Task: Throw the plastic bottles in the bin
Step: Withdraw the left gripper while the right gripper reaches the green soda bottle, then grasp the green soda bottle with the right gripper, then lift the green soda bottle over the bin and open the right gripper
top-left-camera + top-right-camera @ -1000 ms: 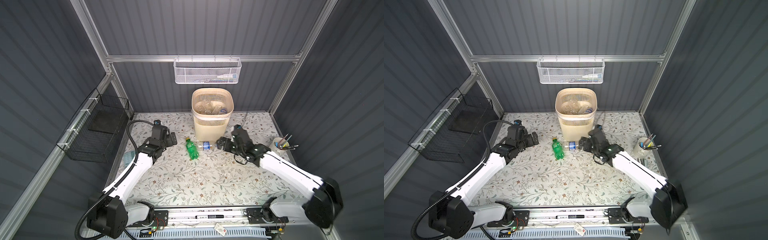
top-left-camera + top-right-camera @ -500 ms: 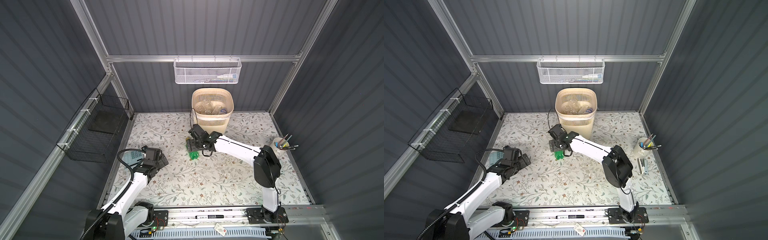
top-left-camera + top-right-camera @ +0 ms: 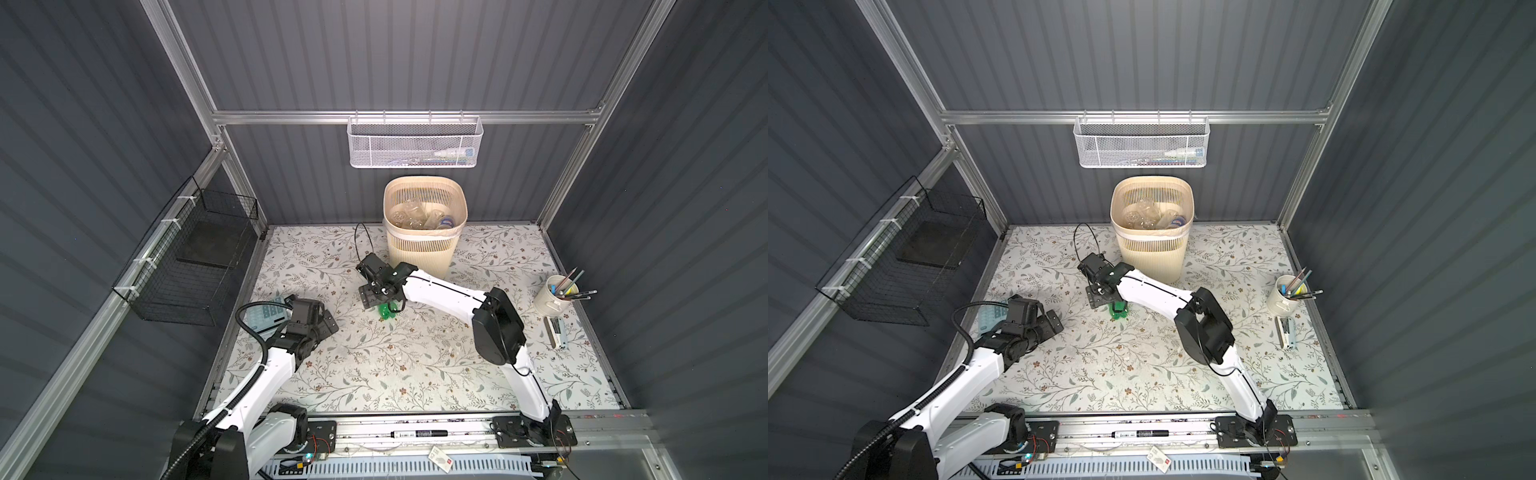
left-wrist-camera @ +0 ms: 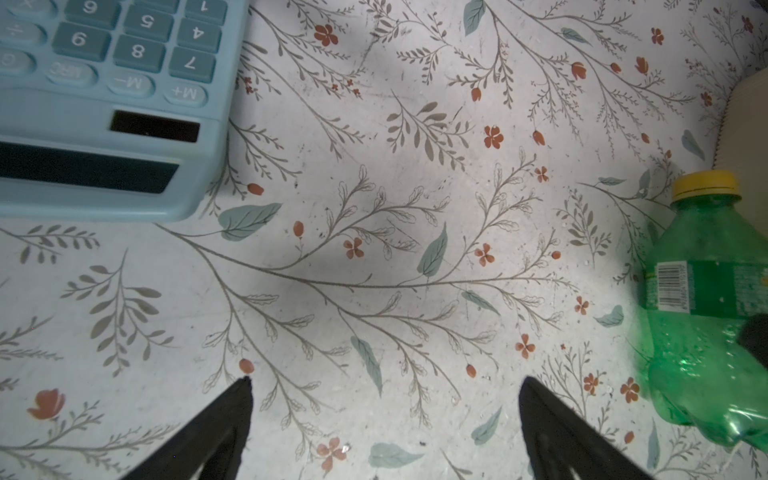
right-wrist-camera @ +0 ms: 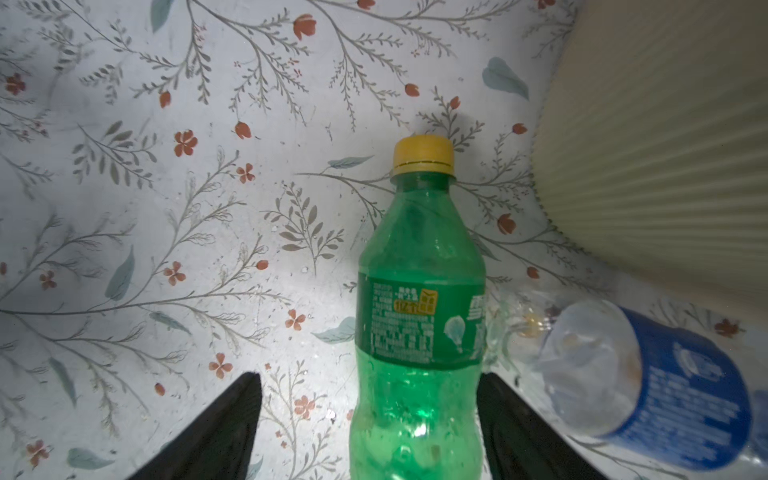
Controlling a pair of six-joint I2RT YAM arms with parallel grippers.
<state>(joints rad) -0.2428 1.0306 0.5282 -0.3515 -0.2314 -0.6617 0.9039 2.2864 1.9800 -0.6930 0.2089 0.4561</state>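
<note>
A green bottle [image 3: 388,312] [image 3: 1119,311] with a yellow cap lies on the floral table, left of the bin's foot. My right gripper [image 3: 383,302] [image 5: 368,376] is low over it and open. Its fingers straddle the bottle's lower body [image 5: 419,332]: neither finger touches it yet. A clear bottle with a blue label [image 5: 648,374] lies beside it against the beige bin [image 3: 424,249] [image 5: 665,124]. Several clear bottles [image 3: 419,214] lie inside the bin. My left gripper [image 3: 326,320] [image 4: 386,380] is open and empty over bare table.
A light blue calculator [image 3: 266,318] [image 4: 104,124] lies by my left gripper at the table's left edge. A white cup of pens [image 3: 555,295] and a stapler [image 3: 557,332] sit at the right edge. A white mesh basket [image 3: 415,143] and a black wire basket [image 3: 187,266] hang on the walls.
My right arm swung from right of the bin across to the green bottle, and its jaws have narrowed around it. My left arm drew back toward the calculator, still open.
</note>
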